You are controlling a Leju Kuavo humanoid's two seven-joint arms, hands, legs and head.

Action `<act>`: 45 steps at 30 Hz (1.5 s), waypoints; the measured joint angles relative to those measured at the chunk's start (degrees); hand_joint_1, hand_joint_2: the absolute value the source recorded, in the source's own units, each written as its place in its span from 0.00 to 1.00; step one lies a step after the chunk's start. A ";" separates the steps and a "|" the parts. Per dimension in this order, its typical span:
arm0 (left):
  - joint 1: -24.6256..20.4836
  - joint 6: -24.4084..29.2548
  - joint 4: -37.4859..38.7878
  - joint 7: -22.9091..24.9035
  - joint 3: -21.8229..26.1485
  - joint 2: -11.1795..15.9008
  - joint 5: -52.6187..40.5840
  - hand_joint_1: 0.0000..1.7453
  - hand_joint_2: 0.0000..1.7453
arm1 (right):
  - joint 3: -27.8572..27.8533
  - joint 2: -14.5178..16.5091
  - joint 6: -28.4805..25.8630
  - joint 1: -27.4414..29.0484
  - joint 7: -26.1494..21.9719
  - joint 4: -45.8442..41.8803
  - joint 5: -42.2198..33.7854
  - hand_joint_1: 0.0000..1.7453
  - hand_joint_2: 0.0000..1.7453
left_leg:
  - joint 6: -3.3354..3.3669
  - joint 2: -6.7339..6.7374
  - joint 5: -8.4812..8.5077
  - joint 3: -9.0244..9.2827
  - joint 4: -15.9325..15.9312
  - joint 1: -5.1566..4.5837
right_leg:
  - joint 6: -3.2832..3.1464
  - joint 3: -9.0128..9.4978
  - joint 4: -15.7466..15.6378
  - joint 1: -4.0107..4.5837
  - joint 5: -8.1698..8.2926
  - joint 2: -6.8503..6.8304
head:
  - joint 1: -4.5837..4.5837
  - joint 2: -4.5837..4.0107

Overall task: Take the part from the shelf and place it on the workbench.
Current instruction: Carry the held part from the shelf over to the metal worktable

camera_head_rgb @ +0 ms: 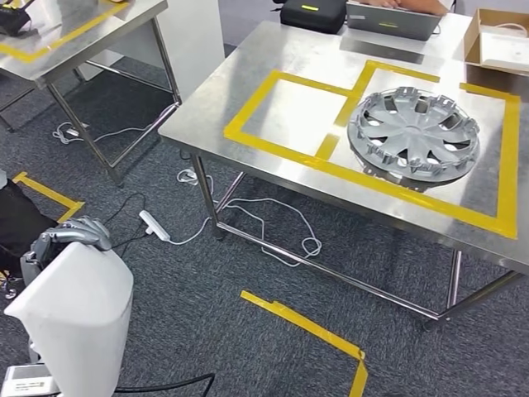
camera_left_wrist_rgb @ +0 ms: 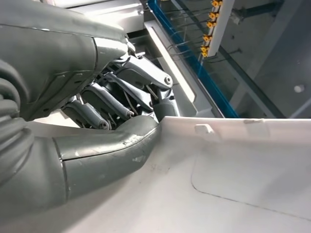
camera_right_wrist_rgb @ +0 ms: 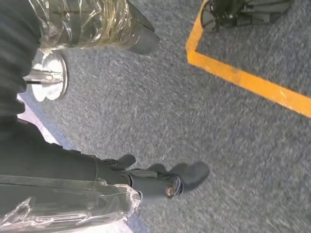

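The left hand [camera_head_rgb: 69, 236] grips the white part's [camera_head_rgb: 78, 318] upper edge; carry it level to the desk [camera_head_rgb: 250, 83]; lower it inside the free taped square [camera_head_rgb: 293, 112]; right hand's state unclear.

Left hand [camera_left_wrist_rgb: 110, 111]: grey ribbed cover at the wrist, smooth grey shell over the back, thick grey thumb with faint scuffs. Darker fingers [camera_left_wrist_rgb: 146, 73] built of metal links, round pins at the joints, thin rods between them. Seen from the head as pale silver-grey knuckles [camera_head_rgb: 74, 233]. Right hand [camera_right_wrist_rgb: 146, 182]: dark, slim fingers, one small brass-coloured pin at a fingertip, crinkled clear plastic wrap just behind it.
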 joint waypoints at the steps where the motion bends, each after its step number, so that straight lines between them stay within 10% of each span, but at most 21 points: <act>1: 0.01 0.01 0.01 0.04 0.00 -0.01 0.00 1.00 1.00 | -0.01 0.01 0.01 0.04 0.02 0.01 0.00 0.00 1.00 | -0.17 0.01 1.09 -0.54 -0.29 0.13 | 0.11 0.18 0.01 -0.05 -0.17 0.11 | 0.01 0.00; 4: 0.02 0.01 0.03 0.11 0.00 -0.01 0.00 1.00 1.00 | -0.01 0.01 0.01 -0.03 0.05 0.01 -0.03 0.00 1.00 | -0.40 -0.45 7.71 1.72 -8.63 0.43 | 0.72 0.94 0.04 -0.21 -0.68 0.77 | 0.01 0.00; 6: 0.05 0.03 0.08 0.19 0.01 -0.02 0.00 1.00 1.00 | -0.01 0.01 0.02 -0.17 0.09 0.00 -0.08 0.00 1.00 | -0.01 -0.98 8.99 2.71 -12.42 0.35 | 1.33 0.82 0.17 -0.17 -0.91 1.21 | 0.02 0.01; 10: -0.06 0.09 0.10 0.26 0.09 -0.33 0.00 1.00 1.00 | -0.01 0.01 0.05 -0.02 0.14 0.00 -0.09 0.00 1.00 | 1.63 -0.47 9.39 3.07 -13.47 0.23 | 2.83 0.05 0.95 -0.38 -1.84 1.35 | 0.12 0.00; 14: -0.13 0.10 0.11 0.26 0.19 -0.58 0.00 1.00 1.00 | -0.01 0.01 0.08 -0.09 0.15 0.01 -0.08 0.00 1.00 | 2.43 0.62 9.36 3.23 -13.74 0.26 | 3.67 -6.12 13.09 -0.55 -7.74 0.36 | 0.55 0.00; 16: -0.13 0.10 0.13 0.26 0.22 -0.61 0.00 1.00 1.00 | -0.02 0.01 0.10 0.04 0.15 0.01 -0.07 0.00 1.00 | 2.54 1.09 9.18 3.36 -13.73 0.16 | 3.76 -7.84 15.97 -0.56 -7.70 0.29 | 0.55 0.00; 21: -0.14 0.11 0.14 0.26 0.25 -0.74 0.00 1.00 1.00 | -0.02 0.01 0.11 -0.21 0.12 0.00 -0.07 0.00 1.00 | 1.69 2.09 8.45 4.14 -13.62 -0.22 | 2.64 -0.59 1.15 0.07 -0.63 -2.05 | 0.52 0.01; 26: -0.24 0.12 0.13 0.26 0.28 -0.74 -0.02 1.00 1.00 | -0.03 -0.01 0.14 -0.11 0.11 0.00 -0.07 0.00 1.00 | 0.29 2.14 6.81 3.69 -11.86 -0.17 | 1.30 0.25 -0.41 -0.14 -0.27 -0.98 | 0.34 0.01; 30: -0.14 0.16 0.18 0.26 0.29 -0.66 0.00 1.00 1.00 | -0.05 -0.04 0.32 -0.20 0.10 0.00 -0.05 0.00 1.00 | -0.43 1.00 1.62 -2.47 0.44 0.09 | 0.63 0.49 -0.55 -0.22 -0.25 0.31 | 0.15 0.01; 32: -0.14 0.28 0.20 0.26 0.30 -0.64 0.00 1.00 1.00 | -0.05 -0.04 0.34 -0.10 0.09 0.00 0.02 0.00 1.00 | -0.34 0.95 3.70 -2.92 0.23 0.09 | 0.60 0.69 -0.51 -0.19 -0.37 0.89 | 0.13 0.01; 35: -0.19 0.40 0.20 0.26 0.31 -0.61 0.00 1.00 1.00 | -0.05 -0.04 0.19 -0.10 0.02 0.00 0.23 0.00 1.00 | 0.38 0.61 9.35 1.37 -9.83 0.02 | 0.95 1.09 -0.40 -0.07 -0.70 1.59 | 0.16 0.00; 40: -0.20 0.43 0.21 0.26 0.39 -0.65 -0.02 1.00 1.00 | -0.05 -0.04 0.06 -0.05 -0.03 0.00 0.36 0.00 1.00 | 1.76 0.40 9.95 2.99 -13.94 -0.14 | 2.50 0.57 -0.03 -0.09 -1.28 1.41 | 0.25 0.02; 45: -0.18 0.43 0.21 0.26 0.39 -0.74 -0.02 1.00 1.00 | -0.04 -0.04 0.01 -0.02 -0.05 0.00 0.44 0.00 1.00 | 2.65 0.74 10.08 3.13 -14.36 0.08 | 3.61 -6.11 14.04 -0.47 -8.19 0.35 | 0.83 0.01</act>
